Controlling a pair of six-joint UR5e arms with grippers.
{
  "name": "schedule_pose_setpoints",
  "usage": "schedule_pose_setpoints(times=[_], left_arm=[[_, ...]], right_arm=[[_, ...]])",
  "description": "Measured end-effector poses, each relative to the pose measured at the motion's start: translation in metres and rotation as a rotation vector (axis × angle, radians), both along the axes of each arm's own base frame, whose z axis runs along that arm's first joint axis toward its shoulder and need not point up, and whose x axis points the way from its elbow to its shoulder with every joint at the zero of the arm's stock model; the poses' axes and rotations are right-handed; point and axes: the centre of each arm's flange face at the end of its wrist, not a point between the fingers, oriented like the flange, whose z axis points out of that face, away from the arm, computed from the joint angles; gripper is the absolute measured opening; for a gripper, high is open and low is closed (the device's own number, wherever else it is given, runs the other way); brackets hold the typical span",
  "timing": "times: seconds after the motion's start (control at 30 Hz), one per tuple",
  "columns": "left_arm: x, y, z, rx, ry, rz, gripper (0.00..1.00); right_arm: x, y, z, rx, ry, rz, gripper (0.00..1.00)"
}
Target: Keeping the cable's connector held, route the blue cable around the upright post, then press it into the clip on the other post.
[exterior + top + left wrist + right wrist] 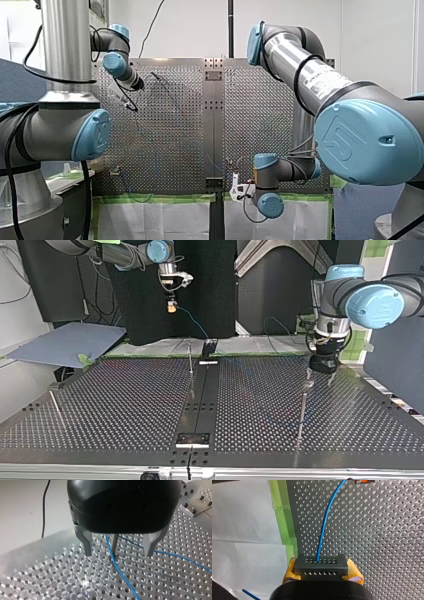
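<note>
Robot's left gripper (118,553) is wide open and holding nothing, metal fingers (87,545) either side of the upright post (114,543); the blue cable (119,571) runs right past the post's foot between those fingers, lying on the perforated table (62,580); meanwhile the right gripper (322,572) has its yellow pads (290,570) clamped tight on the connector (321,566), cable coming out of its front and curving off over the table.

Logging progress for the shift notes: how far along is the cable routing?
Done: my right gripper is shut on the connector. In hand: the blue cable bends at the post between my left gripper's open fingers. Left: pressing it into the clip, which I cannot make out.
</note>
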Motion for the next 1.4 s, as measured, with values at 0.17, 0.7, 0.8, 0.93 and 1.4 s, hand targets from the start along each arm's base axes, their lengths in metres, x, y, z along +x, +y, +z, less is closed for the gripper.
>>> schedule_pose_setpoints(times=[0.17, 0.7, 0.8, 0.93, 1.4], left_arm=[[-0.016, 0.004, 0.018, 0.051, -0.013, 0.04, 0.99], [-0.053, 0.0, 0.058, 0.215, -0.06, 0.024, 0.99], [-0.056, 0.002, 0.055, 0.245, -0.025, 0.043, 0.99], [-0.057, 0.001, 0.053, 0.285, 0.019, 0.048, 0.99], [-0.062, -0.052, 0.099, 0.425, -0.014, -0.129, 0.99]], right_arm=[[0.002, -0.002, 0.001, -0.003, -0.004, 0.002, 0.0], [0.008, -0.006, 0.004, 0.006, -0.072, 0.022, 0.0], [0.009, -0.005, 0.004, 0.004, -0.076, 0.024, 0.0], [0.009, -0.005, 0.004, 0.006, -0.08, 0.025, 0.0], [0.009, -0.003, 0.003, 0.018, -0.083, 0.022, 0.0]])
